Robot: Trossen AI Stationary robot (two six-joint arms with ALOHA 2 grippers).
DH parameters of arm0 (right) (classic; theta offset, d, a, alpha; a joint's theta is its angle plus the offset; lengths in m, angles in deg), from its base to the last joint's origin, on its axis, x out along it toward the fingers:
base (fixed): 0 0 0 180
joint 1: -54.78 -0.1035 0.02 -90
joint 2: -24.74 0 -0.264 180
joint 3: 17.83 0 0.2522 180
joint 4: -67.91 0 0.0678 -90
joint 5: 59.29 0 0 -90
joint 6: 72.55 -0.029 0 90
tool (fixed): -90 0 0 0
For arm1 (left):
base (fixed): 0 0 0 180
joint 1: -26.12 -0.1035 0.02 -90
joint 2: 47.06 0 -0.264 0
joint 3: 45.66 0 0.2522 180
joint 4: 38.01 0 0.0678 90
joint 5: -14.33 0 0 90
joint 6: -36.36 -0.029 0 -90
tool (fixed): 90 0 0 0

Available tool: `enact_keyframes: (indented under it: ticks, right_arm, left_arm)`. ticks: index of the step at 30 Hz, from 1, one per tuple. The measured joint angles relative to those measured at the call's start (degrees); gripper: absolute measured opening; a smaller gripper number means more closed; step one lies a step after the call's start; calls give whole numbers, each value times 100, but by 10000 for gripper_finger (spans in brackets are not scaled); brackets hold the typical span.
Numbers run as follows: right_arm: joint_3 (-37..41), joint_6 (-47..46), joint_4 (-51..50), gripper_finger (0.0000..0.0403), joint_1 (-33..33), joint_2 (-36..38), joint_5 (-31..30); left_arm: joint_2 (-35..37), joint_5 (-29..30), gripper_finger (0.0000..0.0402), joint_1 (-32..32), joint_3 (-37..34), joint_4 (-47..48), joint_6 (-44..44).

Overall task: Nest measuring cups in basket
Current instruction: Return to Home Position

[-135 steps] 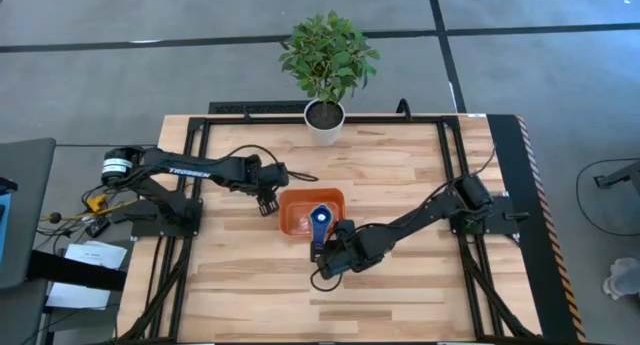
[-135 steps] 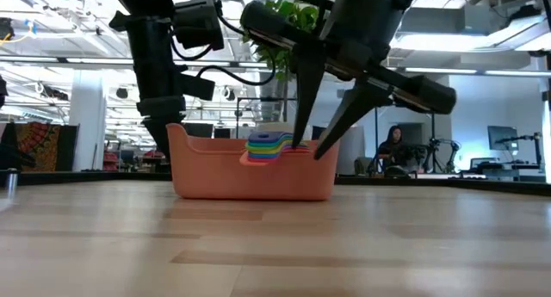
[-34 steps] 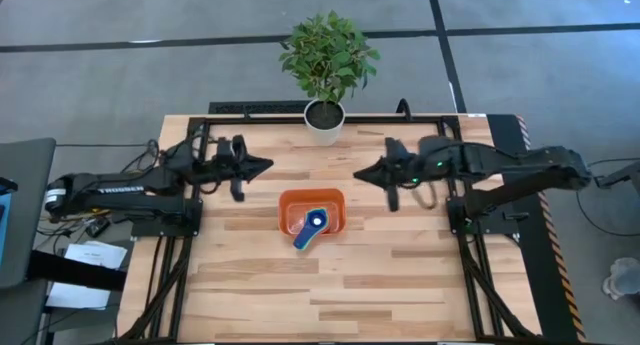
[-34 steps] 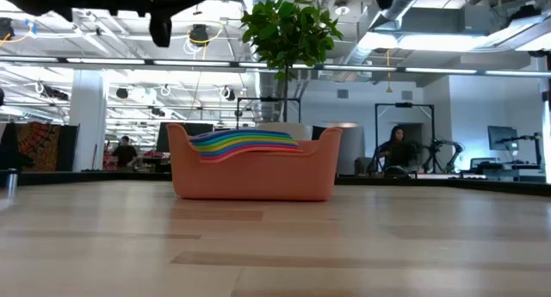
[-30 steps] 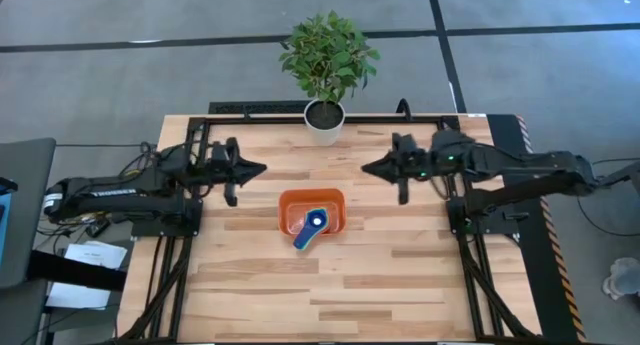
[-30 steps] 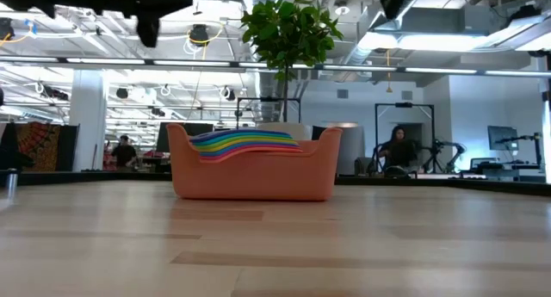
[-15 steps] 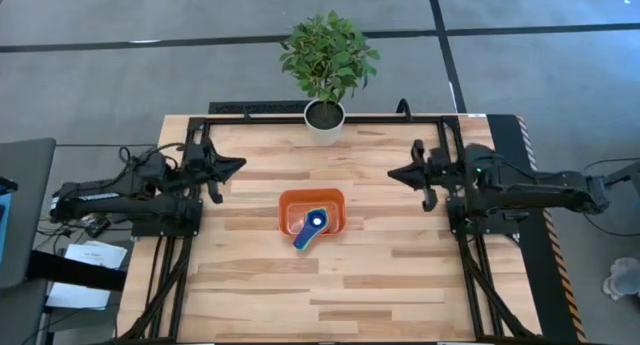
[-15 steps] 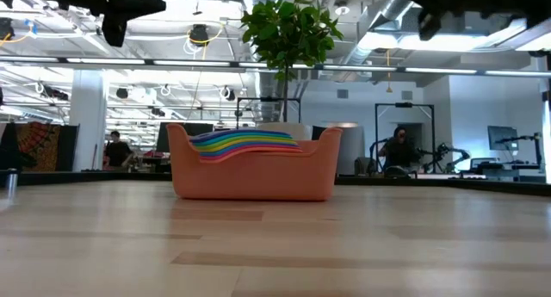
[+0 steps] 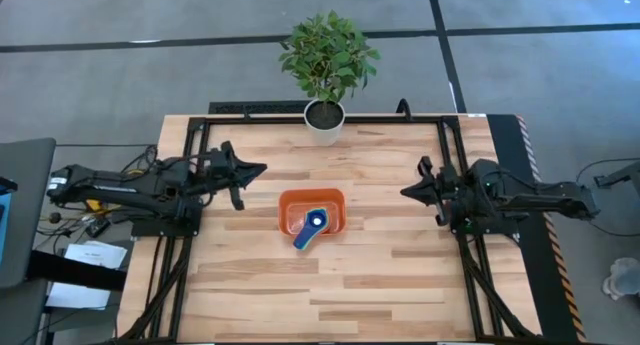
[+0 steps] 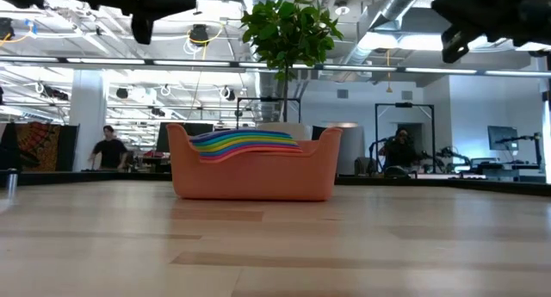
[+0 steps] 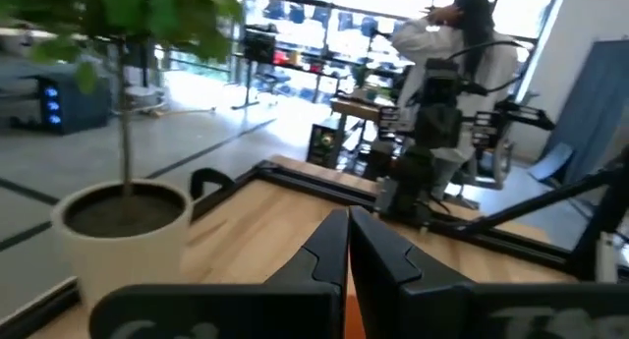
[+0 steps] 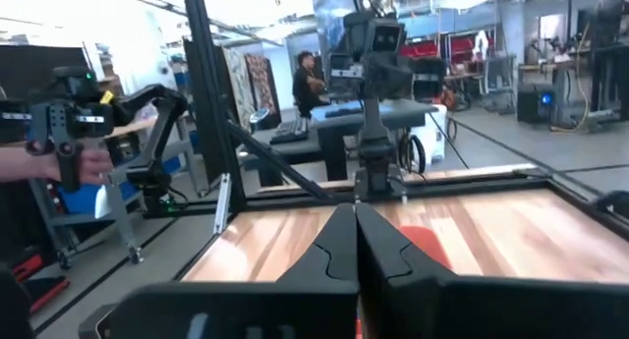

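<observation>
A shallow orange plastic basket [image 9: 334,198] with rounded corners sits near the middle of the wooden slatted table [image 9: 400,285], a little toward its left edge. Inside it lies the nested stack of plastic measuring cups [image 9: 315,221], the dark blue one on top. Its flat handle slants toward the table's front edge and reaches the basket's rim there. From table height the stacked coloured layers [image 10: 245,142] show just above the dip in the basket's wall [image 10: 258,178]. The left gripper [image 9: 258,169] hangs above the table near its left edge, well apart from the basket and pointing across toward the right side. Its wrist view shows the two dark fingers [image 11: 329,246] pressed together with nothing between them. The right gripper [image 9: 407,192] hangs near the right edge, also well clear of the basket and pointing back toward it. Its fingers [image 12: 339,236] are likewise closed on nothing. A white plant pot [image 9: 324,122] holding a leafy green plant [image 9: 328,53] stands at the middle of the back edge.
</observation>
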Motion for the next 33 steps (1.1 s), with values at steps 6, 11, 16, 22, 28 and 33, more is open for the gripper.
enact_keyframes:
  ticks: [6, 11, 16, 22, 28, 33]
  right_arm:
    - [202, 15, -627, 12, 0, 830, 8]
    - [211, 15, -1349, 5, 0, 1403, 8]
    - [203, 15, -1597, 8, -3, 1733, -16]
    - [209, 119, -1829, 6, -4, 1733, -29]
    - [206, 45, -1773, 10, 0, 1736, -36]
    - [206, 33, -1853, 11, -2, 1735, -33]
  left_arm:
    - [-491, -35, 0, 0, 0, -371, -34]
    - [-443, -660, 0, 0, 0, -177, -521]
    - [-88, -635, 0, 115, 4, 850, -642]
    - [191, -613, 0, 140, -897, -125, -847]
    - [430, -666, 0, 171, -2266, -2006, -586]
    - [943, -968, 0, 179, -2439, -1555, -537]
